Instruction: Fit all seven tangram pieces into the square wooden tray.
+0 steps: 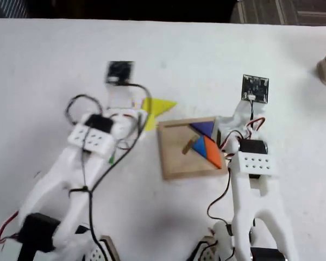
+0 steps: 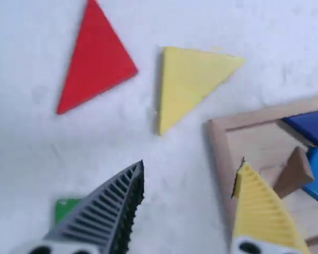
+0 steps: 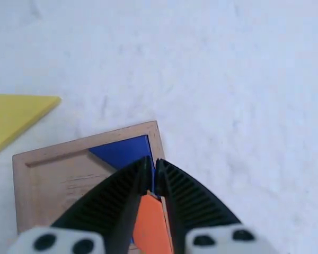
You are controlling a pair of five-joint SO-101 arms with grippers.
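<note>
On the white desk (image 1: 54, 60) the square wooden tray (image 1: 174, 163) is lying between the two arms, near the middle. Inside it, a dark blue triangle piece (image 1: 204, 128) is sitting in the far corner on the right arm's side. An orange piece (image 1: 212, 151) is lying just beside it, and a light blue piece (image 1: 198, 145) is touching the orange one. A small brown wooden piece (image 2: 294, 172) is also resting in the tray against the light blue piece, and it is looking tilted rather than flat.

The large yellow triangle piece (image 1: 158, 107) is lying on the desk just outside the tray's far corner on the left arm's side. In the left wrist view, a red triangle piece (image 2: 95, 61) is lying near the yellow one but apart from it. A green piece (image 2: 66, 209) is showing partly from behind the gripper's grey finger.

The left gripper (image 2: 192, 166) is hanging over the bare desk, near the tray's edge, with its grey and yellow fingers spread wide and holding nothing. The right gripper (image 3: 152, 161) is hovering over the tray's corner, above the dark blue triangle and the orange piece. Its black fingers are pressed almost together, with only a thin slit between them.
</note>
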